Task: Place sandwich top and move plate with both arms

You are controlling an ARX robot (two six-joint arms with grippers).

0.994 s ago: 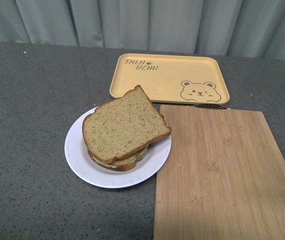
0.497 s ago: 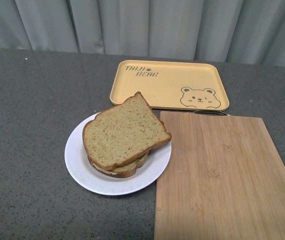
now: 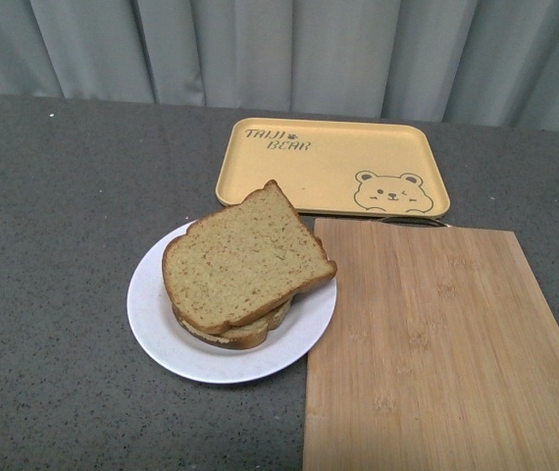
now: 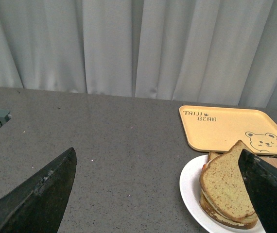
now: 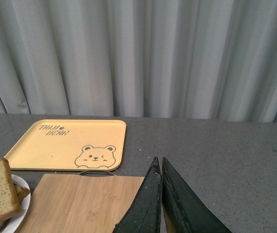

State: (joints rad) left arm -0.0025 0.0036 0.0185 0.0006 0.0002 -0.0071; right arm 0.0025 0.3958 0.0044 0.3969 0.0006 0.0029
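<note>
Now that the tan-brown bread slice (image 3: 245,255) caps the round white plate (image 3: 152,314), take its nine and three o'clock rims: left gripper (image 4: 156,152) gapes, right gripper (image 5: 159,162) is clenched.

The sandwich top (image 3: 245,250) is showing a porous, grainy crumb and a darker crust. The plate (image 3: 152,304) is looking smooth, matt white. The tray (image 3: 329,157) is presenting smooth, satin yellow plastic. The board (image 3: 436,353) is displaying pale bamboo grain. The table (image 3: 54,216) is appearing speckled, matt grey. The curtain (image 3: 289,49) is hanging as soft grey cloth. The left gripper (image 4: 156,151) is showing matt black, faintly scuffed fingers (image 4: 41,194).
</note>
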